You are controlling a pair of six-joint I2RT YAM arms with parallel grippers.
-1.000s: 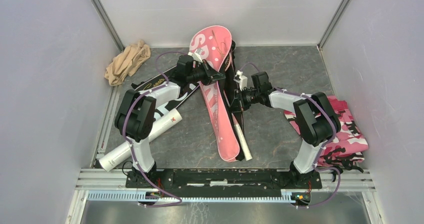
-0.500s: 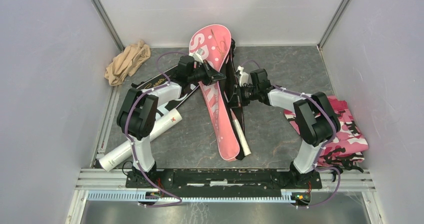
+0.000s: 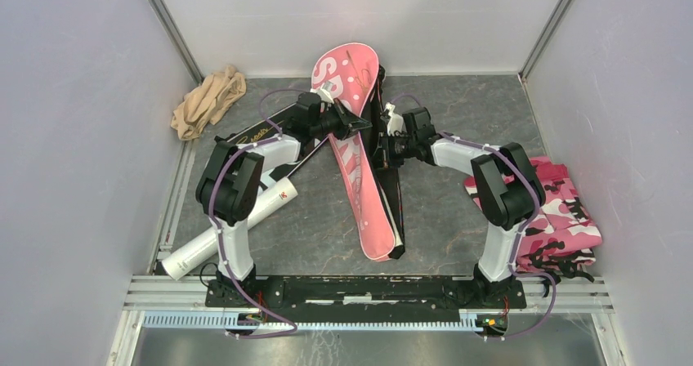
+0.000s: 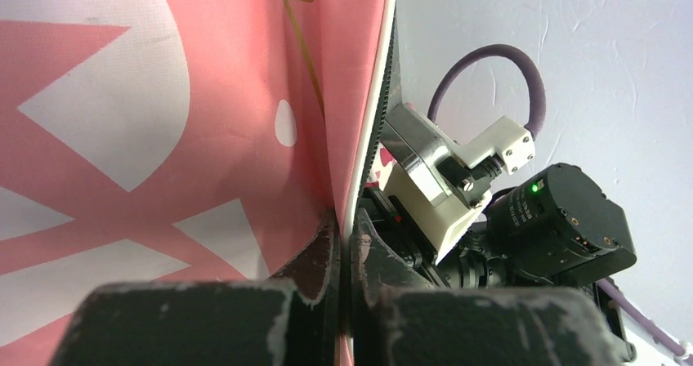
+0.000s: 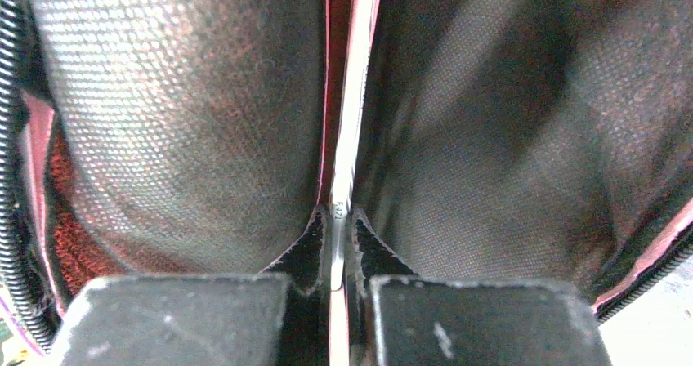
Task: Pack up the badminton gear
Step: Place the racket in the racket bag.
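Note:
A pink racket bag (image 3: 353,149) lettered SPORT lies lengthwise mid-table, its head end propped against the back wall. My left gripper (image 3: 350,124) is shut on the bag's white-piped edge (image 4: 364,170), holding the pink flap up. My right gripper (image 3: 384,142) reaches into the opening and is shut on a thin white and pink racket shaft (image 5: 350,121), between the bag's dark mesh linings (image 5: 188,113). The racket's handle is partly hidden. A black bag (image 3: 263,134) lies under my left arm. A long white tube (image 3: 233,227) lies at the left. No shuttlecocks show.
A beige cloth (image 3: 208,100) is bunched in the back left corner. A pink camouflage cloth (image 3: 564,211) lies against the right wall. Walls close in the table on three sides. The right wrist's camera housing (image 4: 564,219) sits close beside my left fingers.
My right gripper has moved toward the back wall with the racket, sliding it deeper into the pink bag. The white handle that stuck out at the near end now shows less.

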